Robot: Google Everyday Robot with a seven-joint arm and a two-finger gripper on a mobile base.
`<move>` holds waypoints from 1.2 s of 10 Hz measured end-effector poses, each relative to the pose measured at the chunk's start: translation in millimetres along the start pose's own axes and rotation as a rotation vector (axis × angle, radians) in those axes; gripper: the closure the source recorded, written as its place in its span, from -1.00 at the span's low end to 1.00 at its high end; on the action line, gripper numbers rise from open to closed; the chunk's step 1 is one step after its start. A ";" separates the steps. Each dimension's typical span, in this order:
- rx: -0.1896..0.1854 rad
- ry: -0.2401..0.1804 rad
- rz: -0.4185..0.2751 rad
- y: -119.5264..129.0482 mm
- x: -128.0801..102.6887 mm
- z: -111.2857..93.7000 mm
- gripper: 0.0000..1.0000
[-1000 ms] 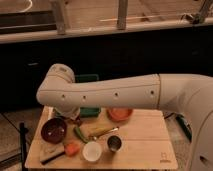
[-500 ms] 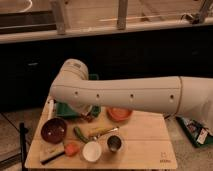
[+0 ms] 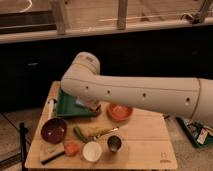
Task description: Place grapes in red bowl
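Observation:
The red bowl (image 3: 120,112) is bright orange-red and stands on the wooden table (image 3: 145,145), right of centre at the back. My thick white arm (image 3: 145,95) crosses the view from the right and bends down at its elbow. The gripper (image 3: 90,104) hangs under the elbow, at the right edge of a green tray (image 3: 69,106) and just left of the red bowl. The grapes do not show clearly; the arm and gripper hide that spot.
A maroon bowl (image 3: 53,130) stands at the front left. A white cup (image 3: 92,151), a metal cup (image 3: 114,144), an orange carrot-like piece (image 3: 72,148), a green piece (image 3: 80,133) and a yellow piece (image 3: 101,132) lie in front. A dark counter runs behind.
The arm's elbow has swung right and a little up across the frames, uncovering the green tray and the table's left side. The objects on the table have not moved.

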State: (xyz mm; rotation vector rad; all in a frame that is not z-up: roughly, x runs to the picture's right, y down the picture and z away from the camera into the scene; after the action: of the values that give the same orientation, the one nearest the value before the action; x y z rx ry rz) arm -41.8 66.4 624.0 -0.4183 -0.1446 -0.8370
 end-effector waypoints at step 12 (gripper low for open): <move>0.013 0.015 0.163 34.4 119.0 16.0 0.99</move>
State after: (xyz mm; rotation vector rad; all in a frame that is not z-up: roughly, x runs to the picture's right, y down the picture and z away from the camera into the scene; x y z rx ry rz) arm 63.7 11.4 662.3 -0.4060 -0.1004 -0.6782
